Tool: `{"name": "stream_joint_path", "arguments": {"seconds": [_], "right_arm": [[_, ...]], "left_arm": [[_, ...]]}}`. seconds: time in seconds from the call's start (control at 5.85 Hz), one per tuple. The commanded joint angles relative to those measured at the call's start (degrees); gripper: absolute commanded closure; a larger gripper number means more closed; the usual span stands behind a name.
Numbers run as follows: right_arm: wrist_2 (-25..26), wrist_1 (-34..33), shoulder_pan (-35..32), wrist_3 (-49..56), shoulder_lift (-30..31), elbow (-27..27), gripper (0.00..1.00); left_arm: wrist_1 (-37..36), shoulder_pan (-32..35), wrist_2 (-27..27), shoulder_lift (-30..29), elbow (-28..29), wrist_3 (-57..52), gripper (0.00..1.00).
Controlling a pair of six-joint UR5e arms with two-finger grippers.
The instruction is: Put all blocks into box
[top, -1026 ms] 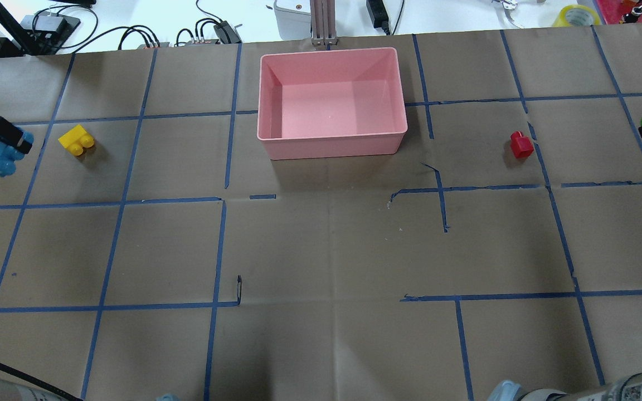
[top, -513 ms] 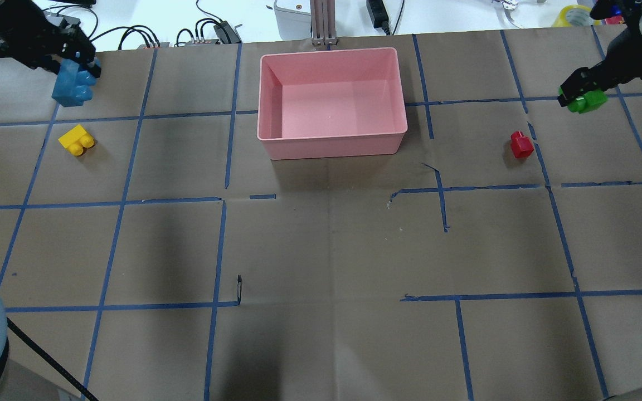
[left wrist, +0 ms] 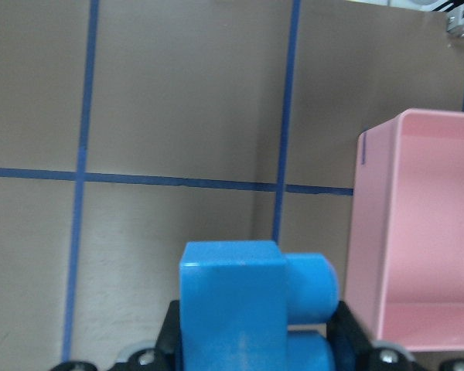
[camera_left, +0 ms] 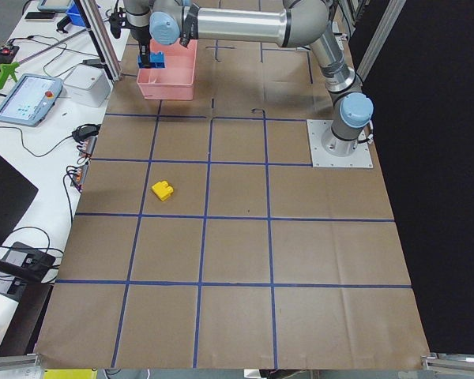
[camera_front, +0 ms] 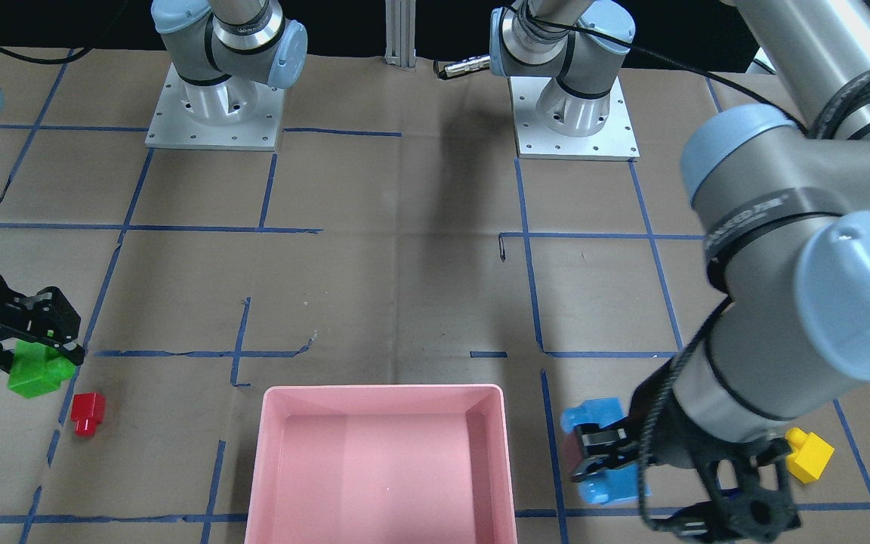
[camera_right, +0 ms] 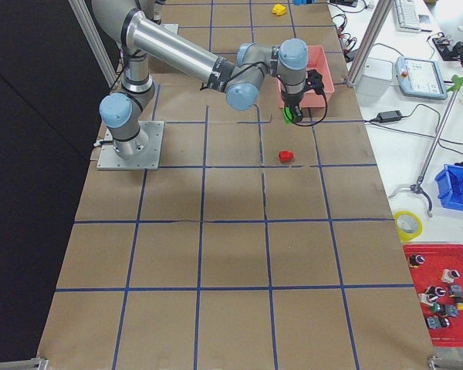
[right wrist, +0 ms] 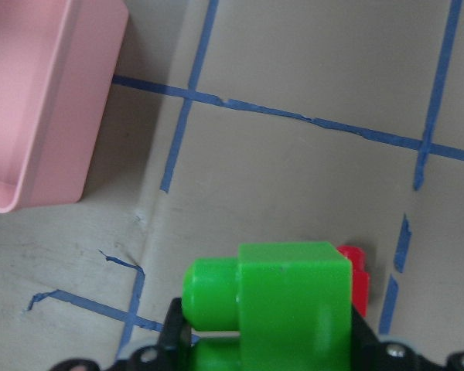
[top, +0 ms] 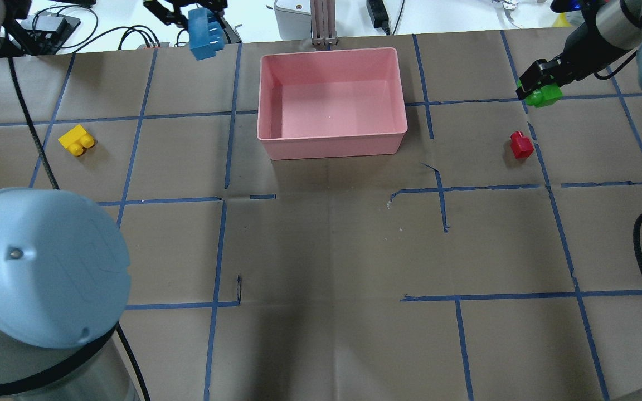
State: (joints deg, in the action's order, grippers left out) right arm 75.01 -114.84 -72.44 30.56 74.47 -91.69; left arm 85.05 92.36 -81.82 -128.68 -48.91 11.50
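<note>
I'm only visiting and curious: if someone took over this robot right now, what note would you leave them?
The left gripper is shut on the blue block, held in the air on the robot's left of the box, not over it.
The right gripper is shut on the green block, lifted, right of the box.
The yellow block and red block lie on the table.
Done: two blocks picked up; the box is empty.
Left: drop both in, then fetch yellow and red.

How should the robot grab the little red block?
Come straight down from above and pinch the red block across its square body's flat sides, not the round stud. It seems to lie tipped over, stud pointing away from the robot.
</note>
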Motion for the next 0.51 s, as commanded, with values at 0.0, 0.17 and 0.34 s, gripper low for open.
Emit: {"name": "stream_joint_path", "arguments": {"seconds": [0.0,0.17,0.34], "right_arm": [[-0.57,-0.12,-6.97,-10.72,-0.12,1.08,0.96],[-0.74,-1.34,-10.15,-15.92,-0.38,1.34,0.96],[-1.79,-7.88,-14.18,-24.76,-3.17,1.34,0.96]], "left_arm": [[-4.43,6.67,-2.7,-6.2,1.37,8.25,0.95],[-6.11,8.17,-3.16,-9.01,0.4,9.06,0.95],[-8.13,9.14,-3.17,-9.65,-0.82,10.28,0.95]]}}
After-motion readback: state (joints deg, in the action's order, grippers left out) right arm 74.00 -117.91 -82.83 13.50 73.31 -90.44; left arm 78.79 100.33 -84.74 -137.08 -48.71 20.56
